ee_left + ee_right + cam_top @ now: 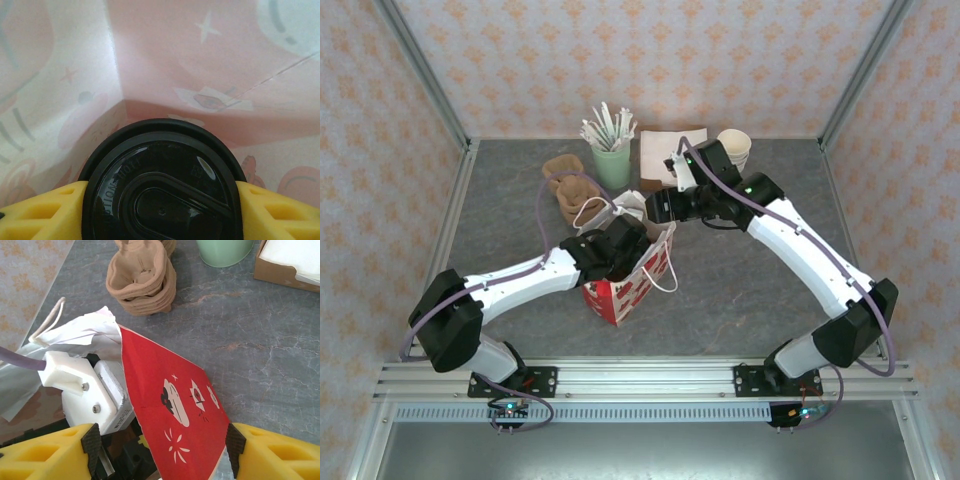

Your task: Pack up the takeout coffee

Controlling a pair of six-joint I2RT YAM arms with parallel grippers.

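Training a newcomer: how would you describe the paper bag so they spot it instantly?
Find the grey table's middle, where the left arm dips. The paper bag sits open around it. Nothing else is red with white pictures and cord handles.

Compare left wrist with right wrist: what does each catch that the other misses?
Left wrist: the coffee's black lid close up, with the left jaws shut on it from both sides.
Right wrist: the left arm's white wrist mount, brown trays, green cup, box and table. The right jaws are open, one on each side of the bag's red wall.
Both: the bag, seen as a pale pink inside from the left wrist and a red outside from the right.
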